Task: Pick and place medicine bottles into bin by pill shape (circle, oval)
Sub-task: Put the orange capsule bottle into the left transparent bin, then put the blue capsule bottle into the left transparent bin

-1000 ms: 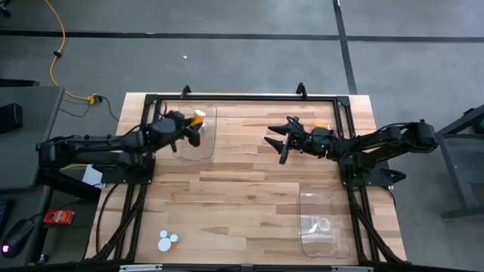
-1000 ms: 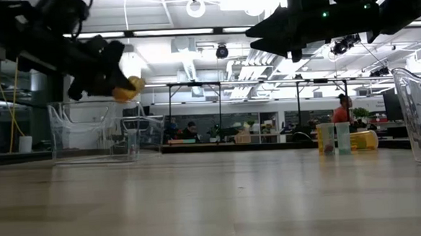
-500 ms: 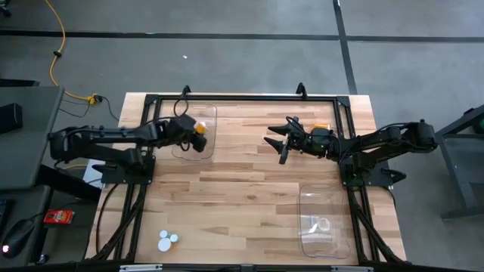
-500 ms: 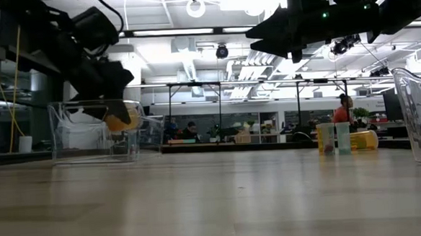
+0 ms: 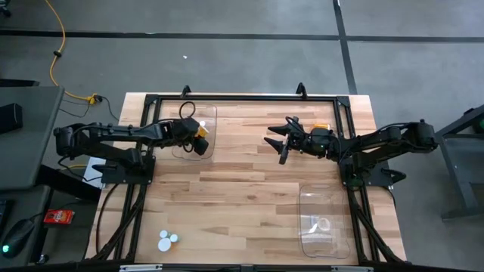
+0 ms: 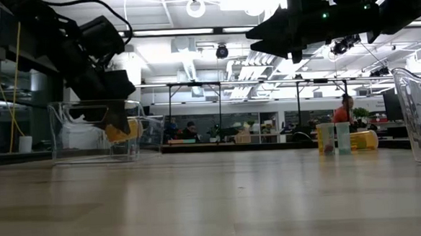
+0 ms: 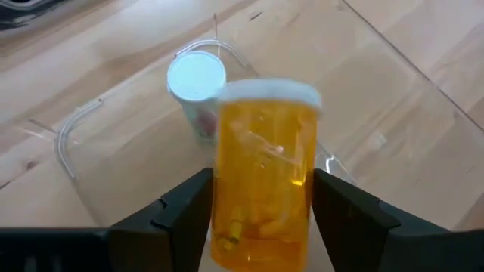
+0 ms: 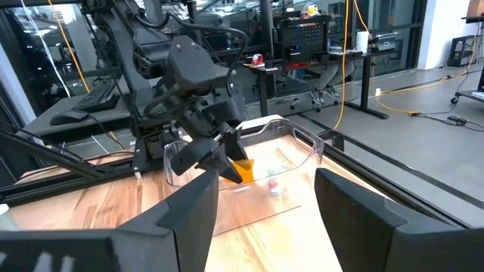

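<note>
An amber medicine bottle (image 7: 265,174) with a white cap sits between the fingers of my left gripper (image 5: 195,134), inside the clear bin (image 5: 213,113) at the table's far left. Its cap looks smeared while the bin floor is sharp. The gripper slants down into the bin (image 6: 67,140), and the bottle (image 6: 119,130) shows just below it. A pale white-capped bottle (image 7: 197,79) stands upright on the bin floor beyond. My right gripper (image 5: 274,143) hangs open and level over the far middle of the table, with nothing between its fingers (image 8: 189,219). My left gripper's fingers (image 7: 189,208) stand at either side of the amber bottle's lower body (image 7: 227,219), coming slanting down from the table's left. The bottle points cap-first away from the gripper. Whether the fingers still touch it I cannot tell.
A second clear bin (image 5: 325,223) stands at the near right, with something small inside. Several white-capped bottles (image 5: 166,240) stand near the table's near left corner. A small amber thing (image 5: 321,126) lies by the far right frame. Bare wood lies between the two bins.
My left gripper has come down from above the far-left bin's rim into the bin and tipped its fingers downward, carrying the amber bottle with it. The bottle now sits lower, within the bin walls. My right arm has kept still.
</note>
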`<state>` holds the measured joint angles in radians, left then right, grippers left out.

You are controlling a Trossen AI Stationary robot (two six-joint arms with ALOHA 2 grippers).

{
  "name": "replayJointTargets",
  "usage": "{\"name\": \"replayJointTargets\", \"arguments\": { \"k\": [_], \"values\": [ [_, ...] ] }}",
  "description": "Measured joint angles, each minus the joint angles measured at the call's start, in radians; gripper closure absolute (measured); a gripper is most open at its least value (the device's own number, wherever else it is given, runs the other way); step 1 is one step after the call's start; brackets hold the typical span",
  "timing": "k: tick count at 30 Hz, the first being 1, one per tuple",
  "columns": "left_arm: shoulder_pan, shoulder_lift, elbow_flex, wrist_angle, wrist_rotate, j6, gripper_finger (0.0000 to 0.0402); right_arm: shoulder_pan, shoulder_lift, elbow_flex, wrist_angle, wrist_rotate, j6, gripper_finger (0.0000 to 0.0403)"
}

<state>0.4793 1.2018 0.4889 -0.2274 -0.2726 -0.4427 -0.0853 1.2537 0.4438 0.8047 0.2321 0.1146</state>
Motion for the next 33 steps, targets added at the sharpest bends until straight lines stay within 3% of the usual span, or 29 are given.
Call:
{"name": "replayJointTargets", "arguments": {
  "k": [9, 16, 19, 22, 28, 33],
  "values": [
    [0.002, -0.020, 0.012, 0.007, 0.000, 0.010, 0.0169, 0.000, 0.000, 0.000, 0.000, 0.000, 0.000, 0.0190],
    [-0.048, -0.149, 0.041, 0.101, -0.003, 0.079, 0.0174, 0.000, 0.000, 0.000, 0.000, 0.000, 0.001, 0.0190],
    [-0.119, -0.217, 0.036, 0.217, -0.013, 0.148, 0.0174, 0.000, 0.000, 0.000, 0.000, 0.000, 0.000, 0.0190],
    [-0.206, -0.268, -0.021, 0.462, -0.010, 0.249, 0.0174, 0.000, 0.000, 0.000, -0.001, 0.000, 0.001, 0.0190],
    [-0.294, -0.292, -0.176, 0.980, 0.125, 0.357, 0.0174, 0.000, 0.000, 0.000, -0.007, 0.000, 0.001, 0.0190],
    [-0.276, -0.291, -0.209, 1.051, 0.167, 0.359, 0.0174, 0.000, 0.000, 0.000, -0.007, 0.000, 0.001, 0.0190]
  ]
}}
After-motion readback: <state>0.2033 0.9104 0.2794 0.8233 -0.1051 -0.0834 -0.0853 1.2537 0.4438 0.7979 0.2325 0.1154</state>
